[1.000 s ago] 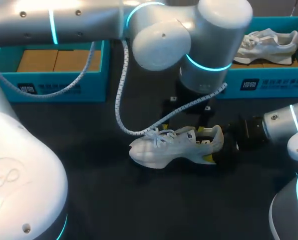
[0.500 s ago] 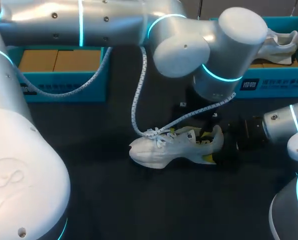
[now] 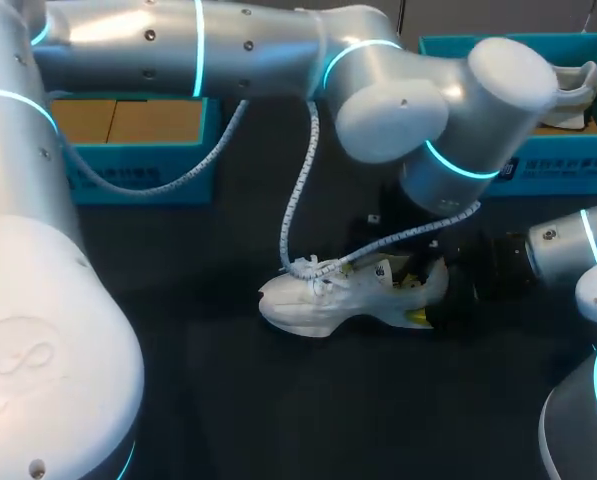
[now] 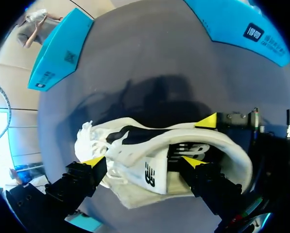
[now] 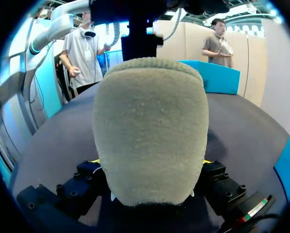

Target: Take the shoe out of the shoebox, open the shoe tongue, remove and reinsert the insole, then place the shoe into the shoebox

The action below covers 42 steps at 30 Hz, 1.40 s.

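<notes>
White shoe [image 3: 343, 295] stayed put on the table [image 3: 228, 400], heel clamped in right gripper [image 5: 152, 165]. Left gripper [image 4: 144, 161], fingers spread, had slid along the shoe toward the heel and straddled the opening. Looked like it was lining up for the tongue or insole.

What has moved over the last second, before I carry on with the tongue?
The left arm swung toward the view's right, above the white shoe. The shoe stayed put on the table, its heel still held by the right gripper.
</notes>
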### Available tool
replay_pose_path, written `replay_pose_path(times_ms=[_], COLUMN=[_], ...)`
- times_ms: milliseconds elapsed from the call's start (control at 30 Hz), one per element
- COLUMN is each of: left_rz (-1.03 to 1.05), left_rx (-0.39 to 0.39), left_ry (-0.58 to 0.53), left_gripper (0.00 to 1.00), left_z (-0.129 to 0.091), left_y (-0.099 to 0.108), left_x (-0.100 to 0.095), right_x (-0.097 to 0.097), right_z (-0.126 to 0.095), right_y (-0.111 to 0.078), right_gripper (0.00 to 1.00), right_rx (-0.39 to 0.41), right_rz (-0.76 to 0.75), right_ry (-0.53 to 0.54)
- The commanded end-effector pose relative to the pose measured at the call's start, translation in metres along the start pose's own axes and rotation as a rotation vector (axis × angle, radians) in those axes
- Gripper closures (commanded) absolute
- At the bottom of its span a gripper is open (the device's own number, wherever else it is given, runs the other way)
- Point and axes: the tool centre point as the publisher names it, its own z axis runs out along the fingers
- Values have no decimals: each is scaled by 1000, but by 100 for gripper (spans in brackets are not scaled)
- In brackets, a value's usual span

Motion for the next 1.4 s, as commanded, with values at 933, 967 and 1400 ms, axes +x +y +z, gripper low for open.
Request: replay_pose_path(times_ms=[933, 967, 1400], left_rz=[-118, -115, -74], left_rx=[-25, -26, -19], left_ry=[59, 69, 94], left_gripper=[100, 100, 100], left_z=[-23, -25, -29], left_y=[17, 17, 30], left_x=[-58, -59, -81], right_x=[-1, -1, -1], right_z=[3, 3, 3], right_y=[-1, -1, -1], right_gripper=[100, 100, 100], right_rx=[3, 3, 3], right_rz=[0, 0, 0], right_ry=[-3, -3, -3])
